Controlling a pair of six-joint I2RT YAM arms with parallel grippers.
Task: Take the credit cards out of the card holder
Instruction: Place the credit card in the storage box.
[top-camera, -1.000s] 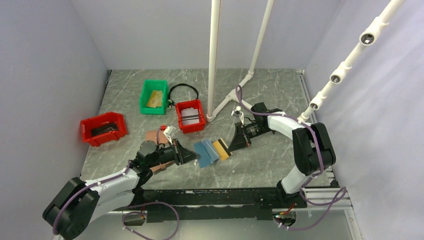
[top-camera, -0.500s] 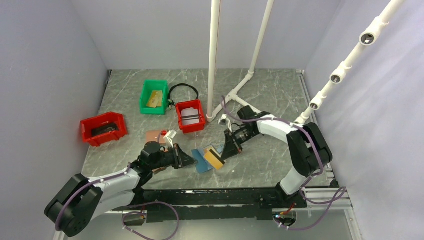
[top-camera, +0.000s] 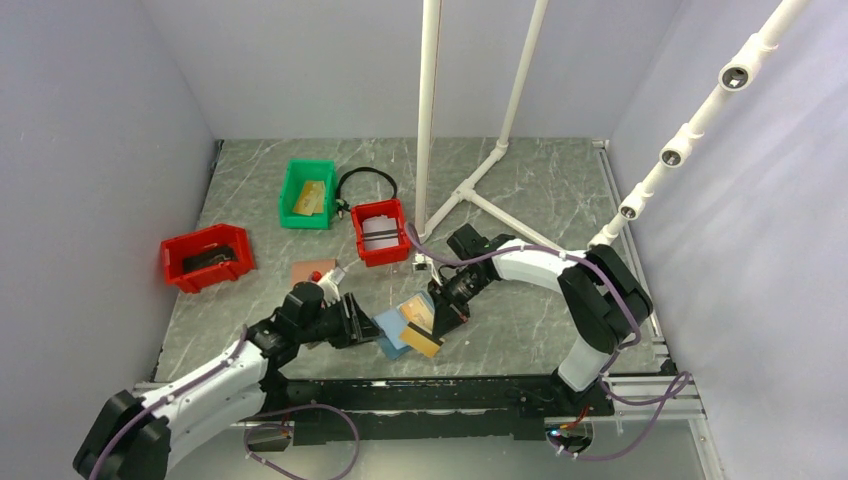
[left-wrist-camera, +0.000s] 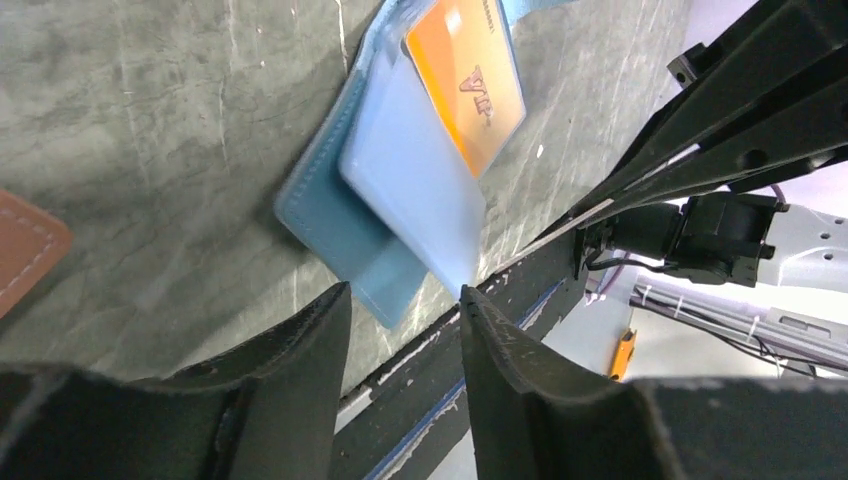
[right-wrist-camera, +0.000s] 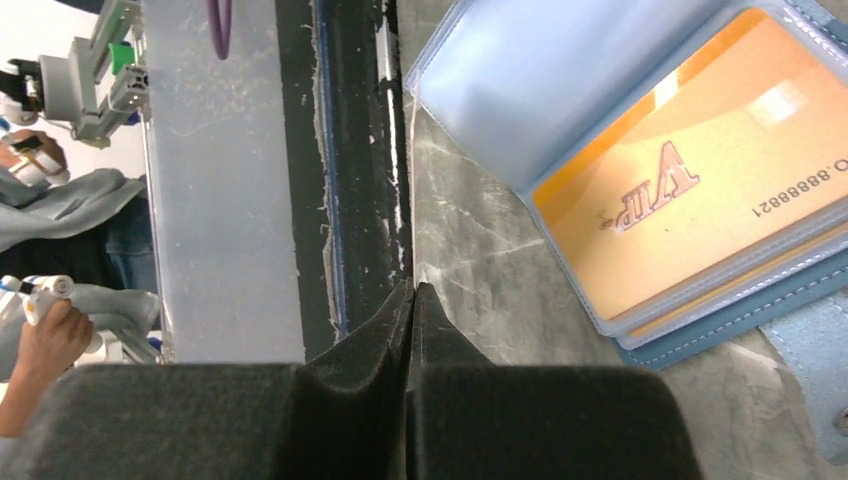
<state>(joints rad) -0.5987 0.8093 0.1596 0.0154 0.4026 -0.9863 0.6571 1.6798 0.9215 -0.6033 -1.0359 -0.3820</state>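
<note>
The blue card holder (top-camera: 392, 333) lies open near the table's front edge. Gold-tan credit cards (top-camera: 422, 338) sit in its pale pockets. In the left wrist view the holder (left-wrist-camera: 335, 205) has a card (left-wrist-camera: 465, 80) in a pale sleeve. My left gripper (top-camera: 368, 327) is open, and its tips (left-wrist-camera: 402, 292) stand at the holder's near corner without closing on it. My right gripper (top-camera: 446, 312) is shut on a gold card. Its tips (right-wrist-camera: 413, 288) hover above the table just beside the open holder (right-wrist-camera: 520, 90) and its "VIP" card (right-wrist-camera: 690, 200).
A green bin (top-camera: 307, 193) holding a gold card, a red bin (top-camera: 381, 232) and a second red bin (top-camera: 207, 256) stand behind. A brown wallet (top-camera: 312, 272) lies left of the holder. White pipes (top-camera: 427, 120) rise mid-table. The black front rail (top-camera: 440, 390) is close.
The card holder has slid toward the front edge and a little left. My right gripper has moved left and nearer with it. My left gripper has drawn back toward the front.
</note>
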